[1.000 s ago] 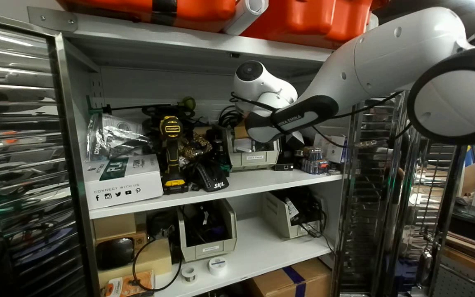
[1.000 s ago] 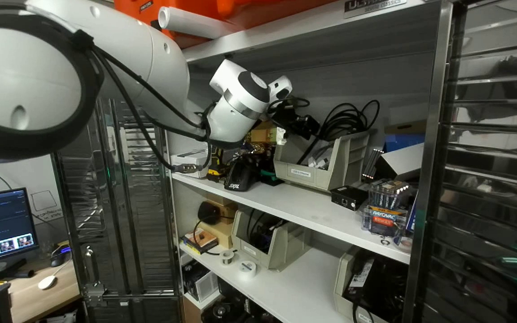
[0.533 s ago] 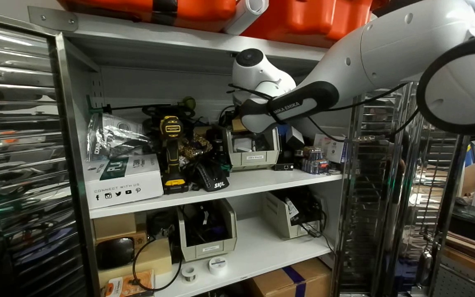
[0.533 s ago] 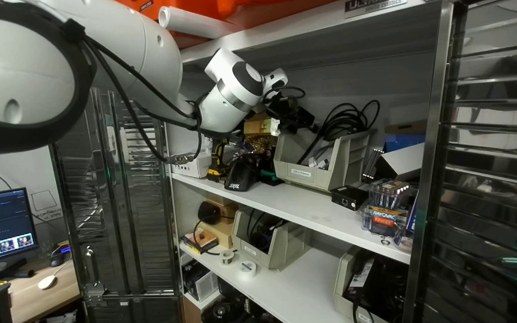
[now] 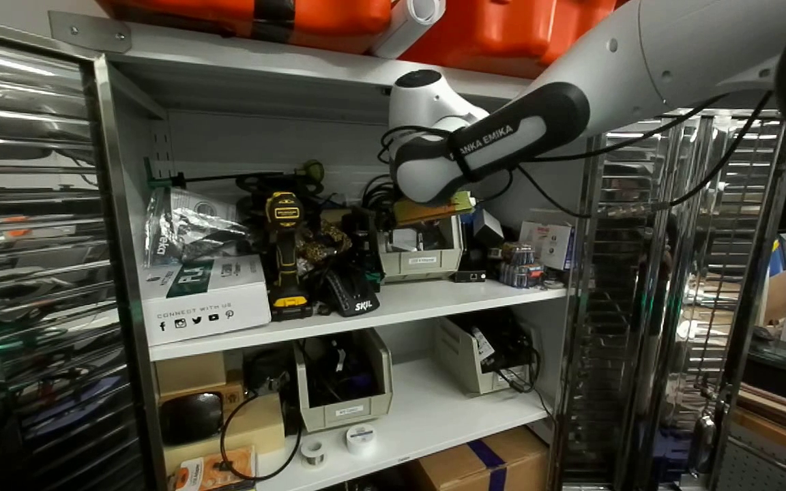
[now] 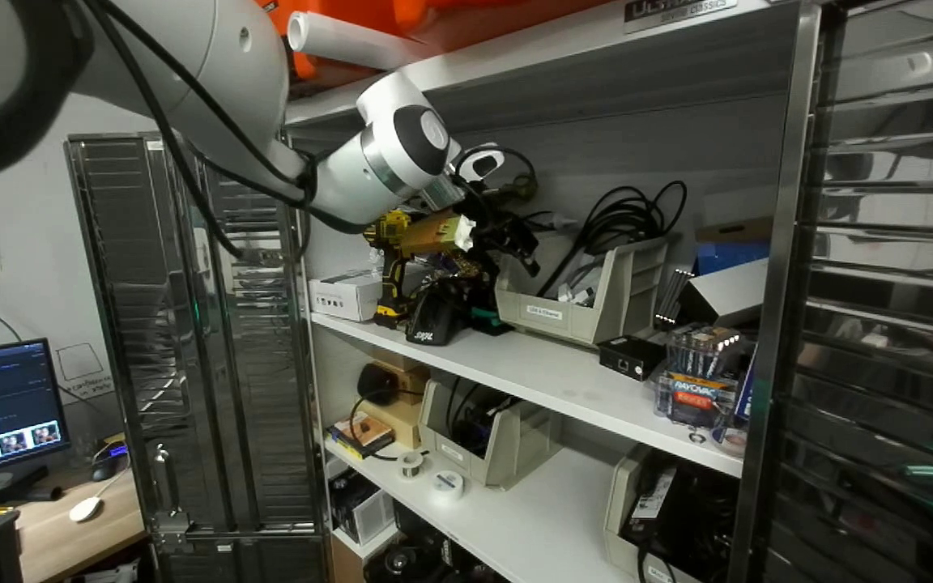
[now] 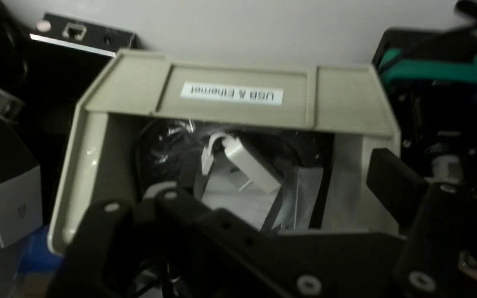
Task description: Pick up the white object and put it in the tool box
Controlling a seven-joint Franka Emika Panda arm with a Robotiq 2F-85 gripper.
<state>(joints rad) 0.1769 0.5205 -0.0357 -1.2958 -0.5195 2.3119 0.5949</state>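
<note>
A white adapter with a short cable (image 7: 251, 166) lies inside the beige "USB & Ethernet" bin (image 7: 238, 97) in the wrist view. The bin stands on the upper shelf in both exterior views (image 5: 422, 261) (image 6: 549, 314). Small white items show inside it there (image 5: 403, 239). My gripper (image 7: 284, 192) is over the bin's opening, its fingers spread, with nothing seen between them. In an exterior view my black gripper (image 6: 519, 243) hangs above and left of the bin; the arm hides it in the other view. Nothing clearly recognisable as a tool box shows.
A black cable coil (image 6: 636, 214) rises from the bin's back. A yellow drill (image 5: 285, 252), a white PLA box (image 5: 205, 300), a black network box (image 6: 631, 356) and batteries (image 6: 693, 372) share the shelf. Lower bins (image 5: 345, 409) stand below. Orange cases (image 5: 488, 34) lie on top.
My arm has moved. The wrist has turned, so a yellowish block at the wrist now shows more. The bin and other shelf things have not moved.
</note>
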